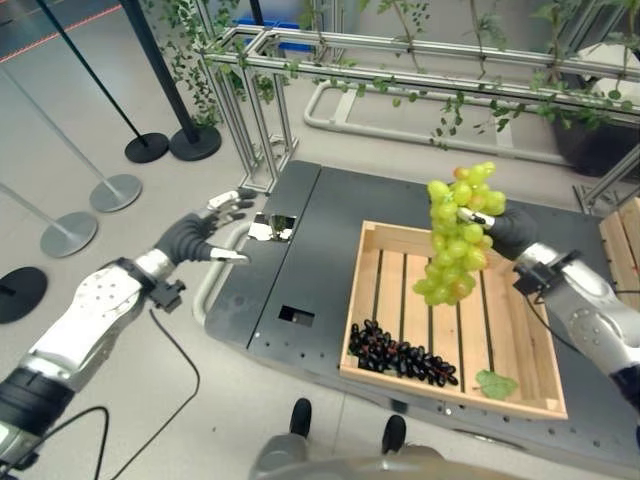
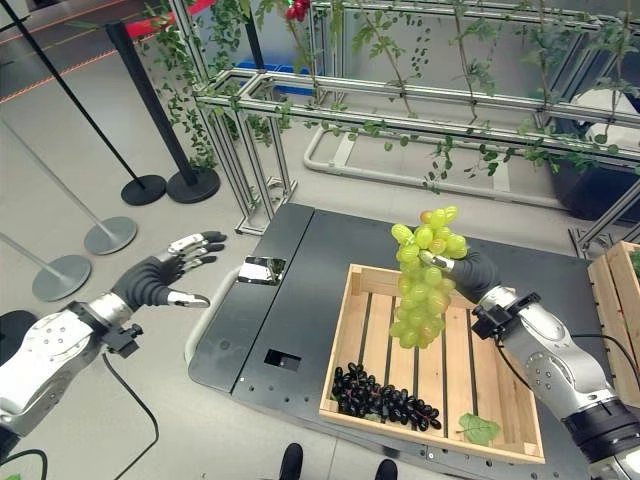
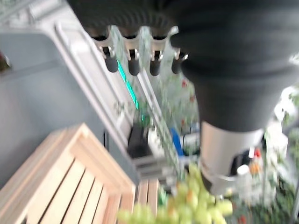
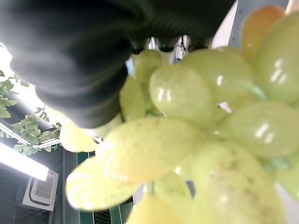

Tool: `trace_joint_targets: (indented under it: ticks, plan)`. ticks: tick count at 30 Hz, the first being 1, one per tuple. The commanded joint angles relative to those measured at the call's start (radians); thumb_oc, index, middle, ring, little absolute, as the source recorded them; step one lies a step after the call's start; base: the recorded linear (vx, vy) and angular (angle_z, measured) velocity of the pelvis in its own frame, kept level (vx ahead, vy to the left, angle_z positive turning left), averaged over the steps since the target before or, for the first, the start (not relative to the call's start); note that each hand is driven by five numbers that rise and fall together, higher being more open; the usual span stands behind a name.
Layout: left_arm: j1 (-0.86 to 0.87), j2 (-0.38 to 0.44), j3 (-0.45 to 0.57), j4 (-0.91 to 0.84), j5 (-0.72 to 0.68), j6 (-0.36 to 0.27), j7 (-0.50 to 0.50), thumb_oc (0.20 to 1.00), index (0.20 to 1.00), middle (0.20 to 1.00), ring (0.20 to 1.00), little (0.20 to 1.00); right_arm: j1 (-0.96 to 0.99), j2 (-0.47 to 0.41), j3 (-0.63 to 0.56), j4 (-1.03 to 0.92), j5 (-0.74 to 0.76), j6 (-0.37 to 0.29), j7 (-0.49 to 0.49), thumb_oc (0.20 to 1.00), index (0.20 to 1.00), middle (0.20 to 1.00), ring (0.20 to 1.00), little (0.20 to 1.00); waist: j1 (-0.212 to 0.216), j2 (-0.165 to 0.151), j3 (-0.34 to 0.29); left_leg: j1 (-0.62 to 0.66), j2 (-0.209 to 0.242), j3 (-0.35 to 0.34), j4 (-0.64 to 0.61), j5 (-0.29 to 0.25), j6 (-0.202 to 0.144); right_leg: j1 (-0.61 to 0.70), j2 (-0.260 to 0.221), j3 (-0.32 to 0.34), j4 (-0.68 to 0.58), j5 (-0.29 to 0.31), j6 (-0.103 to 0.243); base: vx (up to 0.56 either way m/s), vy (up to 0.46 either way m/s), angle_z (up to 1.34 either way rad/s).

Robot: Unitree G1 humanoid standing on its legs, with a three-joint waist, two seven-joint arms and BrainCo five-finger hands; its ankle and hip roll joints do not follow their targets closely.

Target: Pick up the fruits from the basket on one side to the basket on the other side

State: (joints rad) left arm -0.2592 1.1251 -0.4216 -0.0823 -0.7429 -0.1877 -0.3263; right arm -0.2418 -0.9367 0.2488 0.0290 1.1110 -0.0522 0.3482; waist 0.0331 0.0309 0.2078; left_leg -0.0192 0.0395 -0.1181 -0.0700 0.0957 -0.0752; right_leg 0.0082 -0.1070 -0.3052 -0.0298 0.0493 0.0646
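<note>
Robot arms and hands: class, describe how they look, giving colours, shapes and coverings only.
Both arms are silver-grey, rounded shells with small perforations, turning black near the shoulder. Each wrist and hand back sits under a dark ribbed cover. The left hand has silver fingers with dark tips; the right hand shows mostly its dark cover. A small black block sits at each wrist.

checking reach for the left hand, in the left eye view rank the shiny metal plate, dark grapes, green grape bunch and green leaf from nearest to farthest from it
From the left hand, held open beside the platform:
1. Shiny metal plate, just past its fingertips on the dark platform.
2. Dark grapes, in the wooden crate's near corner.
3. Green grape bunch, held up by the right hand over the crate.
4. Green leaf, in the crate's opposite near corner.
</note>
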Motion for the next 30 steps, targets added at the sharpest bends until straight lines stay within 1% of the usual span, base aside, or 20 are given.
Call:
trace_joint_targets:
  ticks: [1, 2, 3, 4, 5, 6, 7, 8, 10, 11, 14, 18, 20, 24, 26, 29, 30]
  plan:
    - [-0.057, 0.028, -0.012, -0.012, -0.11, -0.006, -0.039, 1.0, 1.0, 1.0, 1.0, 1.0, -0.096, -0.048, 0.05, -0.087, 0.018, -0.06, 0.015, 0.2, 0.2, 0.2, 0.2, 0.2, -0.01, -0.064, -0.068, 0.005, -0.026, 0.02, 0.047, -0.067, -0.002, 0.003, -0.045, 0.018, 0.091, -0.053, 0.092, 0.01, 0.005, -0.06]
    - [-0.108, 0.054, -0.089, -0.031, -0.137, 0.012, -0.057, 1.0, 1.0, 1.0, 1.0, 1.0, -0.119, -0.056, 0.07, -0.086, 0.015, -0.068, 0.007, 0.2, 0.2, 0.2, 0.2, 0.2, -0.016, -0.065, -0.071, 0.009, -0.024, 0.025, 0.045, -0.068, -0.002, 0.003, -0.045, 0.021, 0.09, -0.052, 0.094, 0.0, 0.0, 0.0]
    - [-0.114, 0.053, -0.095, -0.029, -0.138, 0.012, -0.057, 1.0, 1.0, 1.0, 1.0, 1.0, -0.117, -0.056, 0.067, -0.086, 0.015, -0.068, 0.008, 0.2, 0.2, 0.2, 0.2, 0.2, -0.013, -0.065, -0.07, 0.009, -0.024, 0.025, 0.045, -0.068, -0.002, 0.003, -0.045, 0.021, 0.09, -0.052, 0.094, 0.0, 0.0, 0.0]
    - [-0.177, 0.07, -0.166, -0.037, -0.143, 0.018, -0.06, 1.0, 1.0, 1.0, 1.0, 1.0, -0.141, -0.061, 0.084, -0.081, 0.015, -0.077, 0.002, 0.2, 0.2, 0.2, 0.2, 0.2, -0.02, -0.067, -0.071, 0.01, -0.025, 0.027, 0.045, -0.067, -0.001, 0.002, -0.044, 0.024, 0.092, -0.053, 0.095, 0.0, 0.0, 0.0]
    - [-0.215, 0.079, -0.208, -0.04, -0.14, 0.022, -0.064, 1.0, 1.0, 1.0, 1.0, 1.0, -0.159, -0.068, 0.097, -0.084, 0.013, -0.079, 0.0, 0.2, 0.2, 0.2, 0.2, 0.2, -0.025, -0.067, -0.071, 0.01, -0.025, 0.027, 0.044, -0.067, -0.002, 0.002, -0.044, 0.025, 0.093, -0.053, 0.095, 0.0, 0.0, 0.0]
    - [-0.224, 0.078, -0.217, -0.037, -0.141, 0.021, -0.063, 1.0, 1.0, 1.0, 1.0, 1.0, -0.156, -0.067, 0.093, -0.084, 0.013, -0.079, 0.0, 0.2, 0.2, 0.2, 0.2, 0.2, -0.022, -0.068, -0.07, 0.01, -0.025, 0.027, 0.044, -0.067, -0.002, 0.002, -0.044, 0.025, 0.093, -0.053, 0.095, -0.01, 0.005, -0.03]
    - [-0.295, 0.084, -0.293, -0.046, -0.135, 0.024, -0.066, 1.0, 1.0, 1.0, 1.0, 1.0, -0.188, -0.069, 0.108, -0.073, 0.014, -0.088, -0.01, 0.2, 0.2, 0.2, 0.2, 0.2, -0.028, -0.069, -0.071, 0.013, -0.023, 0.027, 0.041, -0.067, -0.002, 0.003, -0.044, 0.024, 0.094, -0.052, 0.096, 0.0, 0.003, -0.03]
    - [-0.299, 0.083, -0.297, -0.045, -0.136, 0.024, -0.066, 1.0, 1.0, 1.0, 1.0, 1.0, -0.187, -0.068, 0.106, -0.073, 0.014, -0.088, -0.01, 0.2, 0.2, 0.2, 0.2, 0.2, -0.026, -0.07, -0.071, 0.013, -0.023, 0.027, 0.041, -0.067, -0.002, 0.003, -0.044, 0.024, 0.094, -0.052, 0.096, 0.0, 0.0, 0.0]
    - [-0.376, 0.094, -0.378, -0.069, -0.15, 0.037, -0.072, 1.0, 1.0, 1.0, 1.0, 1.0, -0.223, -0.075, 0.124, -0.068, 0.013, -0.101, -0.019, 0.2, 0.2, 0.2, 0.2, 0.2, -0.03, -0.072, -0.074, 0.015, -0.023, 0.03, 0.04, -0.068, -0.002, 0.004, -0.043, 0.026, 0.089, -0.049, 0.098, 0.0, 0.0, 0.0]
    - [-0.379, 0.094, -0.382, -0.068, -0.151, 0.036, -0.072, 1.0, 1.0, 1.0, 1.0, 1.0, -0.222, -0.075, 0.123, -0.067, 0.013, -0.101, -0.019, 0.2, 0.2, 0.2, 0.2, 0.2, -0.029, -0.073, -0.074, 0.015, -0.023, 0.03, 0.04, -0.068, -0.002, 0.004, -0.043, 0.026, 0.089, -0.049, 0.098, 0.0, 0.0, 0.0]
    - [-0.465, 0.082, -0.47, -0.083, -0.169, 0.049, -0.08, 1.0, 1.0, 1.0, 1.0, 1.0, -0.26, -0.074, 0.149, -0.068, 0.011, -0.108, -0.025, 0.2, 0.2, 0.2, 0.2, 0.2, -0.032, -0.076, -0.076, 0.016, -0.023, 0.031, 0.039, -0.069, -0.001, 0.006, -0.042, 0.029, 0.086, -0.047, 0.1, 0.0, 0.0, 0.0]
    - [-0.591, 0.041, -0.599, -0.103, -0.213, 0.073, -0.093, 1.0, 1.0, 1.0, 1.0, 1.0, -0.3, -0.068, 0.182, -0.055, 0.001, -0.114, -0.037, 0.2, 0.2, 0.2, 0.2, 0.2, -0.036, -0.08, -0.079, 0.018, -0.023, 0.029, 0.039, -0.071, 0.0, 0.006, -0.041, 0.032, 0.087, -0.048, 0.101, 0.0, 0.0, 0.0]
    - [-0.63, 0.009, -0.642, -0.106, -0.231, 0.082, -0.096, 1.0, 1.0, 1.0, 1.0, 1.0, -0.31, -0.059, 0.194, -0.06, -0.006, -0.115, -0.041, 0.2, 0.2, 0.2, 0.2, 0.2, -0.039, -0.084, -0.08, 0.019, -0.023, 0.029, 0.037, -0.071, 0.0, 0.008, -0.041, 0.032, 0.086, -0.048, 0.101, 0.0, 0.0, 0.0]
    - [-0.682, -0.062, -0.701, -0.099, -0.243, 0.094, -0.093, 1.0, 1.0, 1.0, 1.0, 1.0, -0.334, -0.029, 0.228, -0.057, -0.018, -0.113, -0.048, 0.2, 0.2, 0.2, 0.2, 0.2, -0.04, -0.089, -0.081, 0.02, -0.024, 0.029, 0.035, -0.073, 0.0, 0.01, -0.041, 0.031, 0.082, -0.046, 0.103, 0.0, 0.0, 0.0]
    - [-0.698, -0.094, -0.716, -0.096, -0.239, 0.095, -0.091, 1.0, 1.0, 1.0, 1.0, 1.0, -0.345, -0.013, 0.248, -0.059, -0.022, -0.109, -0.048, 0.2, 0.2, 0.2, 0.2, 0.2, -0.04, -0.091, -0.083, 0.022, -0.025, 0.029, 0.035, -0.074, 0.002, 0.011, -0.041, 0.031, 0.082, -0.045, 0.102, 0.0, 0.0, 0.0]
    - [-0.722, -0.163, -0.734, -0.091, -0.209, 0.088, -0.085, 1.0, 1.0, 1.0, 1.0, 1.0, -0.358, 0.025, 0.291, -0.083, -0.028, -0.097, -0.038, 0.2, 0.2, 0.2, 0.2, 0.2, -0.041, -0.094, -0.086, 0.023, -0.025, 0.032, 0.035, -0.077, 0.004, 0.011, -0.041, 0.034, 0.08, -0.045, 0.101, 0.0, 0.0, 0.0]
    - [-0.723, -0.163, -0.734, -0.091, -0.209, 0.088, -0.085, 1.0, 1.0, 1.0, 1.0, 1.0, -0.358, 0.025, 0.29, -0.084, -0.028, -0.097, -0.039, 0.2, 0.2, 0.2, 0.2, 0.2, -0.041, -0.094, -0.086, 0.023, -0.025, 0.032, 0.035, -0.077, 0.004, 0.011, -0.041, 0.034, 0.08, -0.045, 0.101, 0.0, 0.0, 0.0]
